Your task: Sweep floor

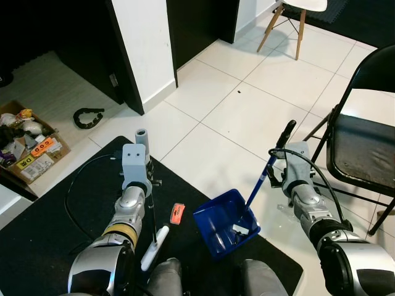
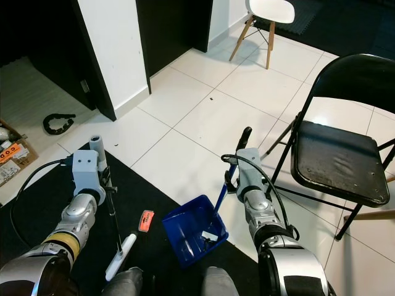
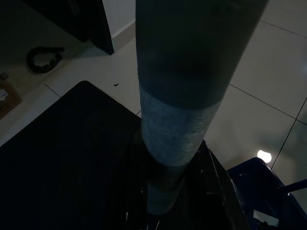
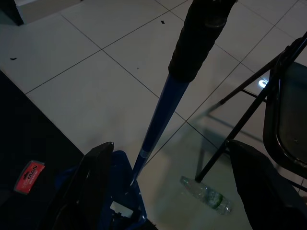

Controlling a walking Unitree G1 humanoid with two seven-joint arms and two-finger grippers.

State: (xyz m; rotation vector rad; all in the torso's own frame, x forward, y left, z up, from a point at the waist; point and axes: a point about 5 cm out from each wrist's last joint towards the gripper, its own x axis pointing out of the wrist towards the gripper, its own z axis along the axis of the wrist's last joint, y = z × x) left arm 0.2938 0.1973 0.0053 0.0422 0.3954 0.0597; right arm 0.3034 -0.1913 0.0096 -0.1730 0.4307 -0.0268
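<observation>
A blue long-handled dustpan (image 1: 223, 229) rests at the edge of the black mat (image 1: 55, 228), with white scraps (image 1: 241, 229) in it. Its blue handle (image 4: 156, 120) with a black grip rises between the fingers (image 4: 98, 177) of my right gripper (image 1: 270, 177), which stand wide apart. My left gripper (image 1: 150, 184) is shut on a broom's thick grey handle; its end (image 1: 141, 135) sticks up and the white head (image 1: 154, 248) lies on the mat. A small orange-red item (image 1: 177, 213) lies on the mat between broom and dustpan.
A black folding chair (image 1: 364, 142) stands close on the right, with a clear plastic bottle (image 4: 206, 194) on the tiles beside it. Far back is a white chair (image 1: 296, 12). A cardboard box (image 1: 28, 148) and a black curved object (image 1: 87, 117) lie at the left.
</observation>
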